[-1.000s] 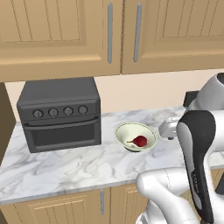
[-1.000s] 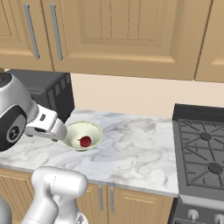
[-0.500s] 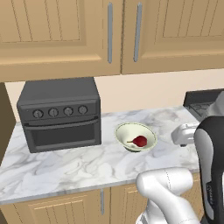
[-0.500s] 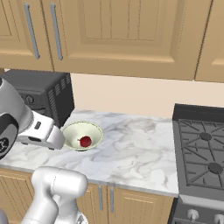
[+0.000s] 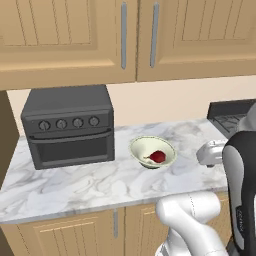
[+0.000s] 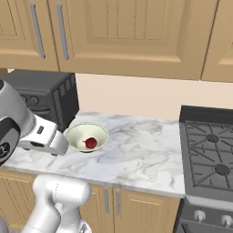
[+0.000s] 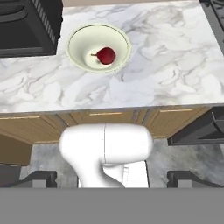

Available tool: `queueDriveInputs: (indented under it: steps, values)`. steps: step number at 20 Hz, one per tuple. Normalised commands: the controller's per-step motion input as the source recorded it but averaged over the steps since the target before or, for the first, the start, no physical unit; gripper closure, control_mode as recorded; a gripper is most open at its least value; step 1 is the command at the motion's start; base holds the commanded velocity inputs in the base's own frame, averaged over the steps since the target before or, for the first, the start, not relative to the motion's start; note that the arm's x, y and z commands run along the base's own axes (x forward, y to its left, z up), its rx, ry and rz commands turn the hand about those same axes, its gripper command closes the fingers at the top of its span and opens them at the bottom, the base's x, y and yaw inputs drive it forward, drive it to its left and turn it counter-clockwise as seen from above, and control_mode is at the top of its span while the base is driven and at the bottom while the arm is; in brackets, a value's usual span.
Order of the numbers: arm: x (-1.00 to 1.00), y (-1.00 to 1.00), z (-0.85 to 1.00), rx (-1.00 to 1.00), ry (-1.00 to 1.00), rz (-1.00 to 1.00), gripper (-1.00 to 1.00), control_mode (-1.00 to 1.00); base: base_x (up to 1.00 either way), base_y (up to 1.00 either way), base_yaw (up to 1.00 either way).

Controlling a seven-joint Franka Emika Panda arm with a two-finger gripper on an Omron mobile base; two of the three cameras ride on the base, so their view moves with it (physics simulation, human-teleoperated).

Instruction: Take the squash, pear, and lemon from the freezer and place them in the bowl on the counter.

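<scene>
- Desk [image 5: 75,187]: we note white marble-look stone with grey veins, smooth, low sheen.
- Bowl [image 5: 141,150]: cream, smooth, matt-looking glaze.
- Red fruit [image 7: 106,55] in the bowl: smooth, slightly glossy skin.
- Toaster oven [image 5: 67,131]: dark grey, matt metal look.
- Cabinet doors [image 5: 60,35]: light wood; handles [image 5: 123,35] brushed metal.

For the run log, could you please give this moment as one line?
bowl: on counter, right of toaster oven | in bowl: one red fruit | gripper: jaws open, empty, above the counter's front edge
</scene>
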Motion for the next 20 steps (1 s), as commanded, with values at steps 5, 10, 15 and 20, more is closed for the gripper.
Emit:
queueDriveInputs:
  steps: [5, 10, 15, 20]
  values:
    - [0.0, 0.0, 0.0, 0.0, 0.0, 0.0, -1.0, 1.0, -1.0, 0.0, 0.0]
    - [0.0, 0.0, 0.0, 0.0, 0.0, 0.0, -1.0, 1.0, -1.0, 0.16, 0.0]
    - [0.0, 0.0, 0.0, 0.0, 0.0, 0.0, -1.0, 1.0, -0.95, 0.9, 0.02]
    - [0.0, 0.0, 0.0, 0.0, 0.0, 0.0, -1.0, 1.0, -0.34, 1.0, 0.0]
